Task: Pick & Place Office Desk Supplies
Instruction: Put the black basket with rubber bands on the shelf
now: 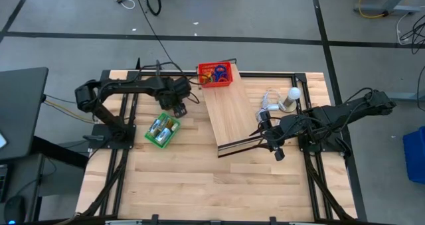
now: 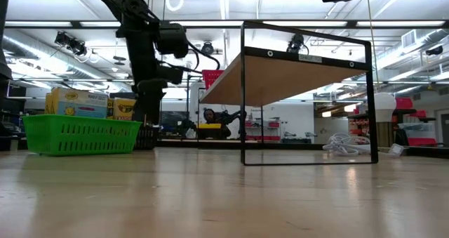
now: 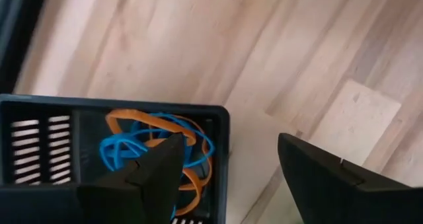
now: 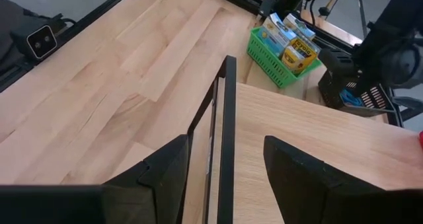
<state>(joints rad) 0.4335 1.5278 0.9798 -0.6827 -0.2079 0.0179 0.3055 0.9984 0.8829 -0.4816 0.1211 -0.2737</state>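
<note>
Loops point(image 3: 155, 145) in black bin point(image 3: 218, 128) under open-jawed left gripper point(image 3: 225, 178).

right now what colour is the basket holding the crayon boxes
Green: the basket with the crayon boxes shows best in the low view.

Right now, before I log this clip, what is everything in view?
table: one, pale wood, under everything
raised shelf: one, wood top on a black frame, table centre
red basket: one, on the shelf's far end, holding coloured loops
green basket: one, on the table left of the shelf
crayon boxes: several, yellow and green, in the green basket
dark basket: one, below the left pincer
loops: several, orange and blue, in the dark basket
bulb: one, white, right of the shelf
cable: one, white, coiled beside the bulb
left pincer: open, empty
right pincer: open, astride the shelf's frame
</note>
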